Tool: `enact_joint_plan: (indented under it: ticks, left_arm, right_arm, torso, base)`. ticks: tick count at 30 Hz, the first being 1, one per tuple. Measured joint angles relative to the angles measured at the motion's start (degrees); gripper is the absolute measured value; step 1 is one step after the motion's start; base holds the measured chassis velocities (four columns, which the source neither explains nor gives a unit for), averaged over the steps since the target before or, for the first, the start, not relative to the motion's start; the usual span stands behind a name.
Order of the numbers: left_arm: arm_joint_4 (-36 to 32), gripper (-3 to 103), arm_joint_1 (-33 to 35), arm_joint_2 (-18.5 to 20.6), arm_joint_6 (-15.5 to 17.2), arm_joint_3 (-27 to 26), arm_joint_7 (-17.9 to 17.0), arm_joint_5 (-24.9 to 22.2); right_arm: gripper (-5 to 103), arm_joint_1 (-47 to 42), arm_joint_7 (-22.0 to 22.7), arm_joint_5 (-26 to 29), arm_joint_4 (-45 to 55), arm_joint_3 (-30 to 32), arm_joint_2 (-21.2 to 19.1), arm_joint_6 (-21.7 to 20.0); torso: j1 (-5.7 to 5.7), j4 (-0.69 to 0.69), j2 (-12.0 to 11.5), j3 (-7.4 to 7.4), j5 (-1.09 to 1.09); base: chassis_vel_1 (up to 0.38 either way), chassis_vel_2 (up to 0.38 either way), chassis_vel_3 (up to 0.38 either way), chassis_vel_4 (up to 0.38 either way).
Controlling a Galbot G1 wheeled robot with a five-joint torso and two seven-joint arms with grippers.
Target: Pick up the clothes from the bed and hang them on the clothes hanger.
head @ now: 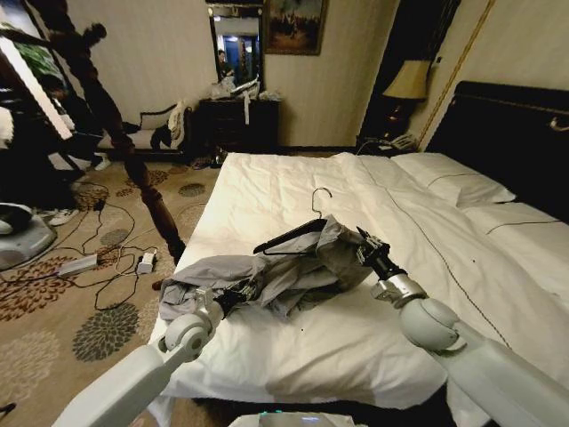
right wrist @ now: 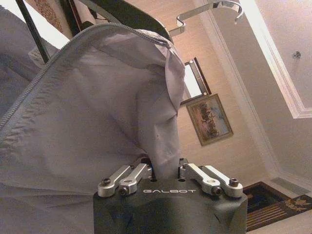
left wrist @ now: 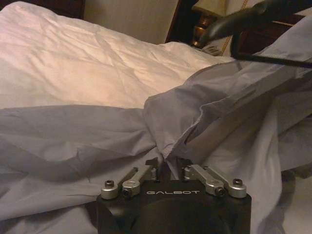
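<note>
Grey shirt bunched mid-bed, draped half over the hanger — thin, floppy, light. Both hands pinched on fabric: left hand low-left of hanger, right hand just beside it. Best grabbed by the collar.

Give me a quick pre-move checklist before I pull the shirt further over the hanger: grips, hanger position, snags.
1. Left gripper pinching the grey shirt: ok, a fold of cloth is caught between its fingers.
2. Right gripper pinching the shirt: ok, fabric is clamped between its fingers near the hanger.
3. Hanger inside the shirt: partly ok, one end is under the cloth, the other dark arm sticks out bare.
4. Hook free: ok, it stands clear above the fabric.
5. Shirt spread out: not ok, it is bunched and crumpled between the two grippers.
6. Shirt clear of the duvet: cannot tell, the lower folds seem to rest on it.
</note>
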Motion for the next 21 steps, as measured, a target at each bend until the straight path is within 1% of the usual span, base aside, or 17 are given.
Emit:
enact_joint_plan:
  ticks: [2,5,10,12,13,15,21]
  left_arm:
    - [0.4,20,-0.3,-0.4,0.0,0.2,0.0,-0.1]
    - [1.5,16,-1.1,-1.9,0.0,0.8,-0.1,-0.2]
    - [2.2,15,-1.6,-2.9,0.1,1.1,-0.2,-0.3]
    - [2.4,6,-1.7,-3.2,0.1,1.2,-0.3,-0.3]
    - [2.4,2,-1.6,-3.2,0.1,1.0,-0.3,-0.3]
    - [2.1,2,-1.4,-3.1,0.1,0.7,-0.3,-0.5]
    - [-0.3,0,0.0,-0.8,-0.4,-2.3,-0.4,-1.4]
  right_arm:
    - [18,0.1,0.0,0.1,0.0,0.0,0.0,0.0]
    - [18,-0.2,0.0,0.1,0.3,0.0,-0.1,-0.1]
    - [18,-0.4,0.0,0.1,0.4,0.0,-0.2,-0.2]
    - [18,-0.5,0.0,0.1,0.5,0.0,-0.1,-0.2]
    - [18,-0.5,0.0,0.1,0.5,0.0,-0.1,-0.2]
    - [18,-0.6,0.0,0.1,0.5,0.0,-0.1,-0.2]
    - [18,-0.5,0.1,0.1,0.5,0.1,0.2,-0.2]
  torso:
    - [0.00,0.00,0.0,0.00,0.00]
    - [0.00,0.00,0.0,0.00,0.00]
    - [0.00,0.00,0.0,0.00,-0.01]
    - [0.00,0.00,0.0,0.00,-0.01]
    - [0.00,0.00,0.0,0.00,-0.01]
    - [0.00,0.00,0.0,0.00,-0.01]
    - [0.00,0.01,0.0,0.00,-0.02]
  base:
    - [0.000,0.000,0.000,0.000]
    - [0.000,0.000,0.000,0.000]
    - [0.000,0.000,0.000,0.000]
    - [0.000,0.000,0.000,0.000]
    - [0.000,0.000,0.000,0.000]
    - [0.000,0.000,0.000,0.000]
    - [0.000,0.000,0.000,0.000]
